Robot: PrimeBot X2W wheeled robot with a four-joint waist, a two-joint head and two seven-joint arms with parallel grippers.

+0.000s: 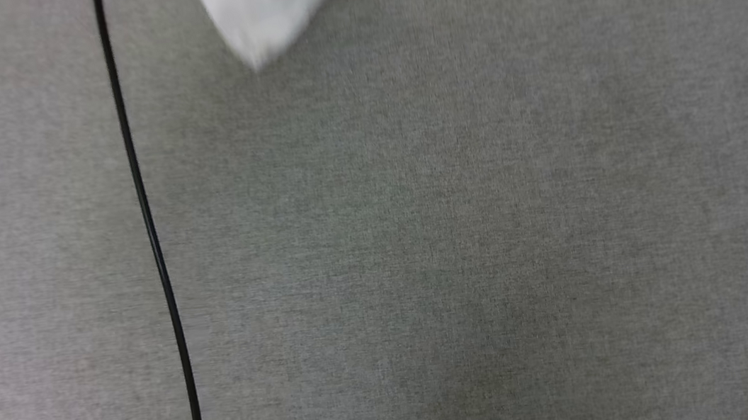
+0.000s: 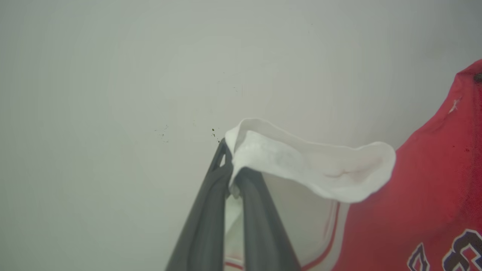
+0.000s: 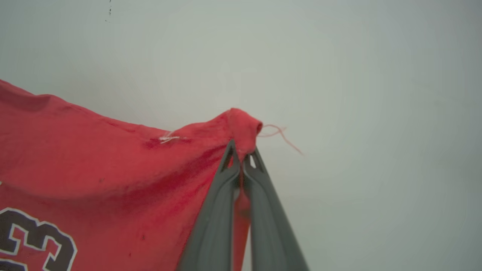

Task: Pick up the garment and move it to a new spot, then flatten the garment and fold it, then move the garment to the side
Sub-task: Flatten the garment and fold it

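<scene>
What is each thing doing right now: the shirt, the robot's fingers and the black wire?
Red jersey T-shirt with white sleeves and black lettering: held up between both arms, unfolded.
Left arm's two dark grey fingers: shut, pinching the white sleeve hem.
Right arm's two dark grey fingers: shut, pinching a red corner of the shirt.
Thin black cable: lying loose on the grey carpet, untouched.

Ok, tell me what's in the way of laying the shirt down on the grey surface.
A black cable lies in the way, down the surface's left side; nothing else visible. The left gripper and right gripper both clamp the shirt.
</scene>
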